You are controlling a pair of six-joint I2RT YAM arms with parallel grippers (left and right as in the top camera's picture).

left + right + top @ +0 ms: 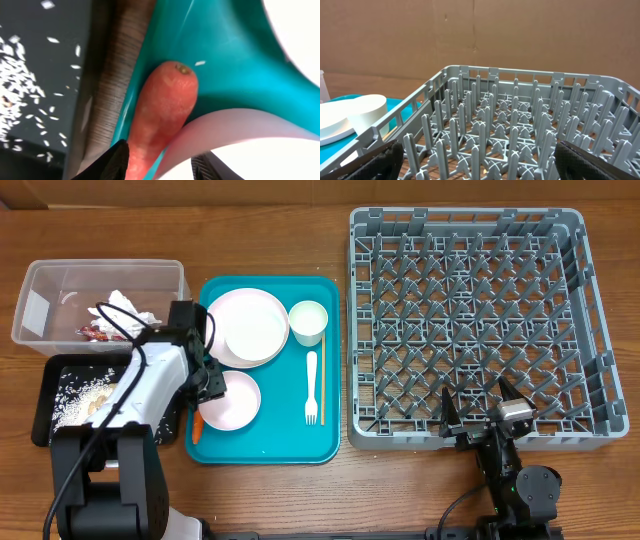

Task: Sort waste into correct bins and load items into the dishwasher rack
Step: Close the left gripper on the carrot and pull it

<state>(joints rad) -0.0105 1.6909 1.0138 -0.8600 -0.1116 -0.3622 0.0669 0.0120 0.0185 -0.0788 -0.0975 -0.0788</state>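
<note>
Two pincers are open. At lower left of the overhead view, the left pincer (162,162) straddles one end of the carrot (165,105) without clamping it. That carrot lies on the teal tray (225,55), beside the pink plate (240,135). The right pincer (483,405) gapes wide at the rack's (465,320) lower edge.

The left arm (135,395) extended away from its base at the near edge of the desk, its white forearm slanting forward and toward the middle. Its wrist was bent so that the left gripper (210,383) pointed downward. Its two dark fingers (116,161) stood partly apart, with a clear gap between them. The right arm (515,480) sat folded low close to its base. The right gripper (483,408) pointed forward, roughly level, its jaws spread wide.
</note>
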